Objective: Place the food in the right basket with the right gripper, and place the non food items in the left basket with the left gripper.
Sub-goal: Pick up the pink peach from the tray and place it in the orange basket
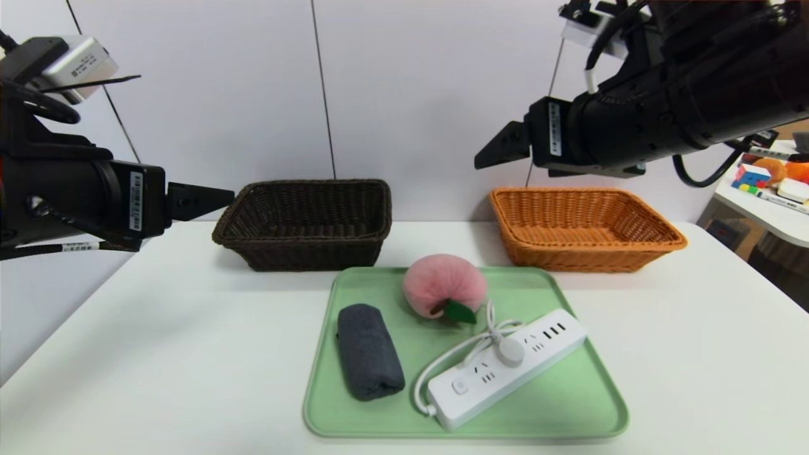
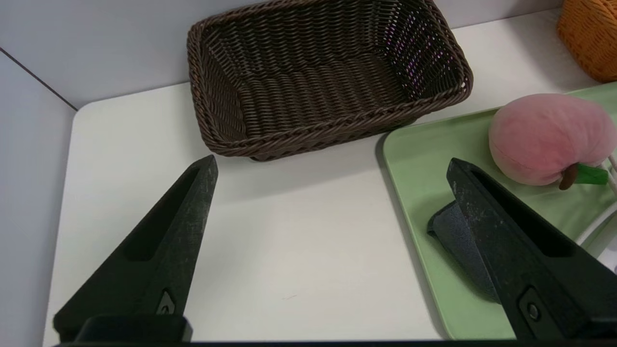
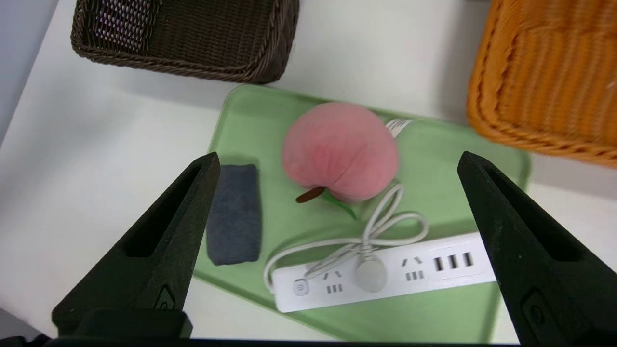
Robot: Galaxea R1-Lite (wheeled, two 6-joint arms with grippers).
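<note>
A pink plush peach (image 1: 444,284) (image 3: 340,149) (image 2: 542,137), the food, lies at the back of a green tray (image 1: 569,404). A dark grey rolled towel (image 1: 368,351) (image 3: 234,214) lies on the tray's left side, and a white power strip (image 1: 505,370) (image 3: 385,277) with its looped cord lies on the right side. The dark brown left basket (image 1: 306,221) (image 2: 323,77) and the orange-tan right basket (image 1: 584,227) (image 3: 549,77) stand empty behind the tray. My left gripper (image 1: 208,199) (image 2: 332,166) hangs open, high at the left. My right gripper (image 1: 499,148) (image 3: 337,159) is open, high above the tray.
The white table (image 1: 158,347) ends at a grey wall (image 1: 411,88) just behind the baskets. A side table (image 1: 768,208) with small colourful items stands at the far right. In the left wrist view one finger (image 2: 506,241) covers part of the towel.
</note>
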